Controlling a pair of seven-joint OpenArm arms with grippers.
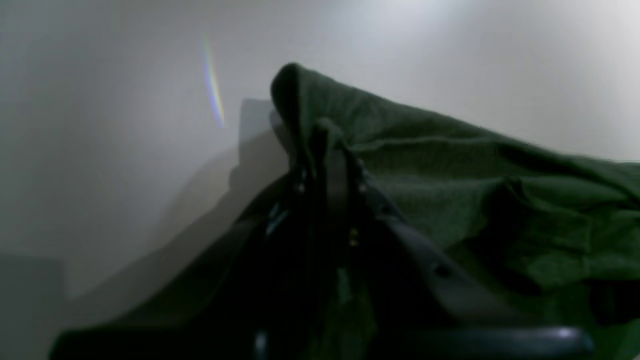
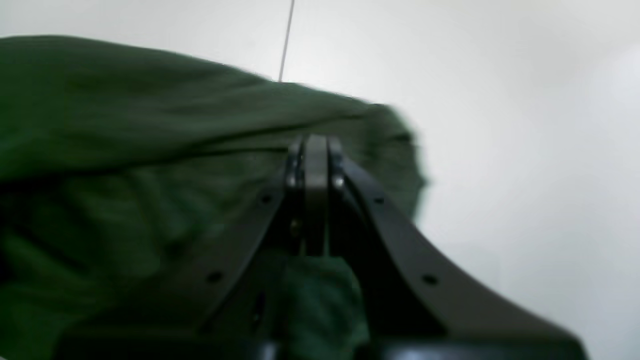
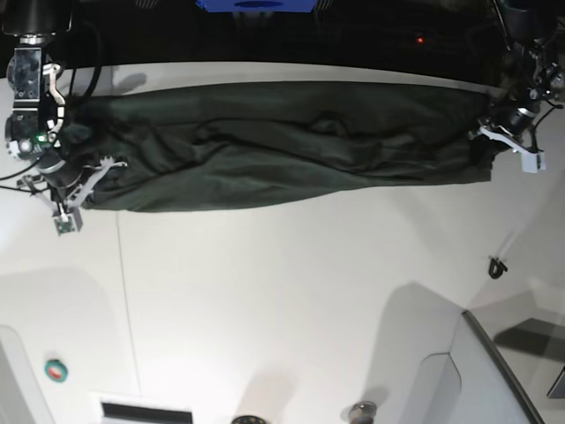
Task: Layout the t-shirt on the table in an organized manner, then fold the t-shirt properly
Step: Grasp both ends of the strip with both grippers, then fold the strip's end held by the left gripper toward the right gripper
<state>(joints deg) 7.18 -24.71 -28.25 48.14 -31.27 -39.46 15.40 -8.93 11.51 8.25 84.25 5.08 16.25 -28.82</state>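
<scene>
Dark green t-shirt (image 3: 282, 146) stretched in a long rumpled band across the far side of the white table (image 3: 291, 291), pulled by the left arm. Left gripper (image 1: 327, 145) clamped on one end of the cloth, a peak of fabric bunched above its closed jaws. Right gripper (image 2: 316, 150) shut and empty over the other end.

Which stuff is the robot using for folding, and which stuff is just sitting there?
For the job:
- t-shirt, held by the left gripper
- table
- left gripper, shut on the shirt
- right gripper, shut and empty over the shirt

Just lying about:
- small green and red round thing
- small black clip
</scene>
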